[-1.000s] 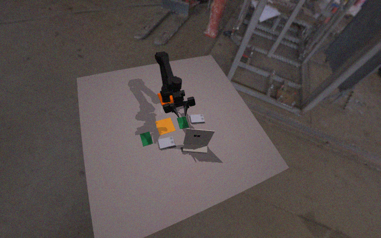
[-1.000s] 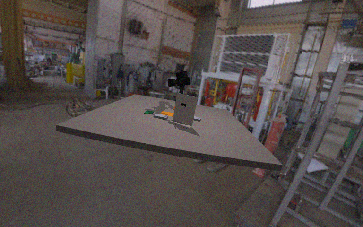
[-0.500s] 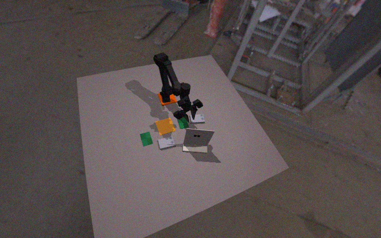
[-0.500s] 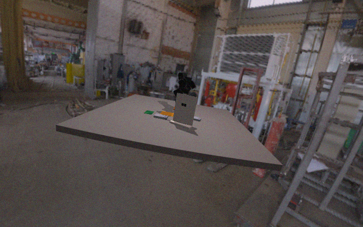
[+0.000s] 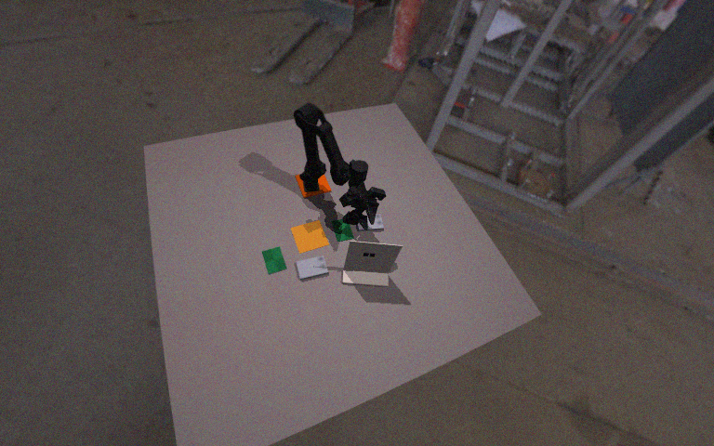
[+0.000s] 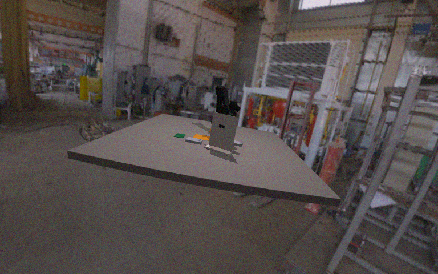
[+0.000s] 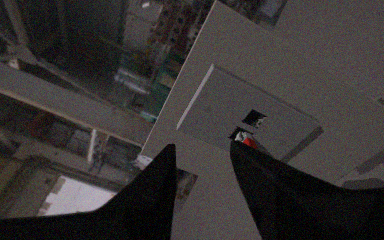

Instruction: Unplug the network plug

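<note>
The upright panel [image 5: 387, 263] [image 6: 222, 138] [image 7: 205, 110] stands on the table with two dark openings side by side. The wrist view shows a small red and whitish piece [image 7: 248, 143], apparently the plug, at the lower opening; the right finger hides part of it, and its tab cannot be made out. My gripper [image 5: 363, 221] [image 7: 203, 149] is partly open and empty, pointing toward the panel's face from the arm's side. The plug shows beside the right fingertip, not between the fingers; contact cannot be told. The flat orange square [image 5: 310, 237] [image 6: 201, 137] lies on the table.
Green patches [image 5: 274, 260] [image 5: 343, 231] [image 6: 179, 135] lie either side of the orange square. A pale flat box [image 5: 311, 268] [image 6: 193, 140] lies left of the panel, another [image 5: 376, 223] [image 6: 238, 142] near the gripper. The arm's base stands on a red-orange patch [image 5: 322, 190].
</note>
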`<action>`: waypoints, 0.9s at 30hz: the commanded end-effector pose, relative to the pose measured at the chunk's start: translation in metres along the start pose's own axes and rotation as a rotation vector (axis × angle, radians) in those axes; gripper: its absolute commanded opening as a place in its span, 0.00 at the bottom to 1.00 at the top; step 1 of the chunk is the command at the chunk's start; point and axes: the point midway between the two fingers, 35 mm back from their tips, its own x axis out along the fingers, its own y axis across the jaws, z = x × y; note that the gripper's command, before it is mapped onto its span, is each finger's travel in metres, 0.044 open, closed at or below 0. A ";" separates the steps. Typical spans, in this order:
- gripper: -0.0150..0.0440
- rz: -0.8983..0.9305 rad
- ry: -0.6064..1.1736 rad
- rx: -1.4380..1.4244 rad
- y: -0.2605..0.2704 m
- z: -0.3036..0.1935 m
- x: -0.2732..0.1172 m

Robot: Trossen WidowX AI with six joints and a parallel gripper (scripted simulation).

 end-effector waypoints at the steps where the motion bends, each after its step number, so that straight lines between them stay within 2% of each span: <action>1: 0.52 -0.009 0.001 0.116 -0.009 -0.017 -0.012; 15: 0.52 -0.023 0.006 0.474 -0.033 -0.057 -0.057; 21: 0.52 -0.023 0.006 0.479 -0.033 -0.057 -0.057; 27: 0.52 -0.021 0.005 0.479 -0.035 -0.053 -0.035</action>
